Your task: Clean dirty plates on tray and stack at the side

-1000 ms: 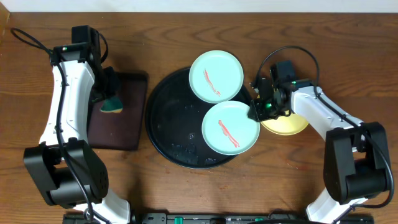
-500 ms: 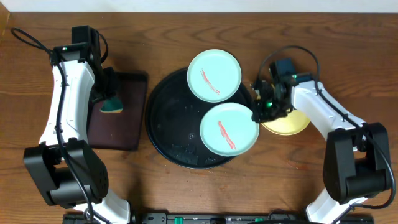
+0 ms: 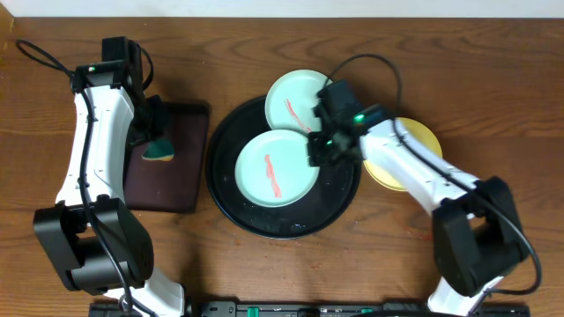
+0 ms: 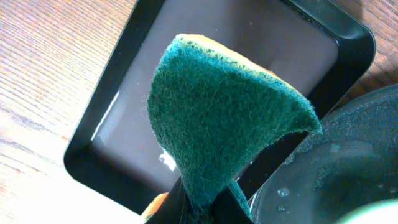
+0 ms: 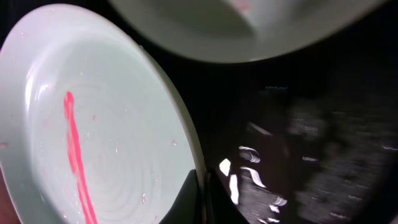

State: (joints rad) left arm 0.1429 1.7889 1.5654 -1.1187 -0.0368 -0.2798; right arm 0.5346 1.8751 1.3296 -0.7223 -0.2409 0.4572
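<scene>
overhead: right gripper (image 3: 317, 151) pinching rim of smeared pale-mint round plastic plate (image 3: 273, 172) on glossy black round tray (image 3: 264, 220) | left wrist: left gripper (image 4: 204, 202) clamped on teal sponge (image 4: 224, 118) | right wrist: plate likely light, stiff, slick; rim hold

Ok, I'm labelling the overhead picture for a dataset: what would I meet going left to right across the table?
dark-brown rectangular tray → red-smeared mint plate → right gripper → yellow plate
</scene>
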